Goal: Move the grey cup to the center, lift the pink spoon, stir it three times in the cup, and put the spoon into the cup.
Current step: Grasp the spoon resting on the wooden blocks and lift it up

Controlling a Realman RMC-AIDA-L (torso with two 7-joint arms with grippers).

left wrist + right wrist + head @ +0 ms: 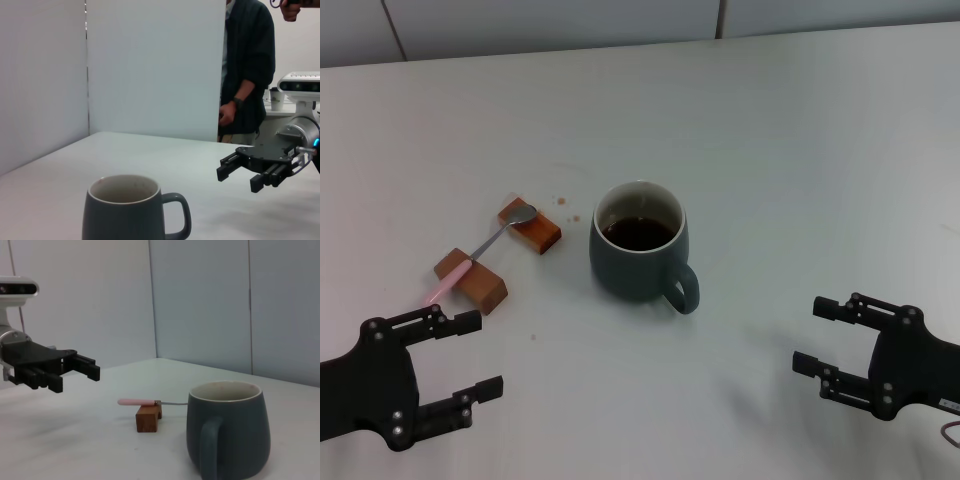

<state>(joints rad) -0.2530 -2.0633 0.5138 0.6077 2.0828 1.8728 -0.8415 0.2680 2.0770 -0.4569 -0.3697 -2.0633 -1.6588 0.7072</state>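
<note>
The grey cup (640,250) stands upright near the middle of the table with dark brown liquid inside and its handle turned toward me. It also shows in the left wrist view (131,209) and the right wrist view (229,428). The pink spoon (485,250) lies across two brown wooden blocks to the cup's left, its silver bowl on the far block and its pink handle end over the near one; it shows in the right wrist view (142,402). My left gripper (485,352) is open and empty, low at the near left. My right gripper (807,337) is open and empty at the near right.
The far wooden block (531,225) and the near one (472,279) hold the spoon off the white table (800,150). Small brown drips (565,206) mark the table by the far block. A person (247,75) stands beyond the table's right side.
</note>
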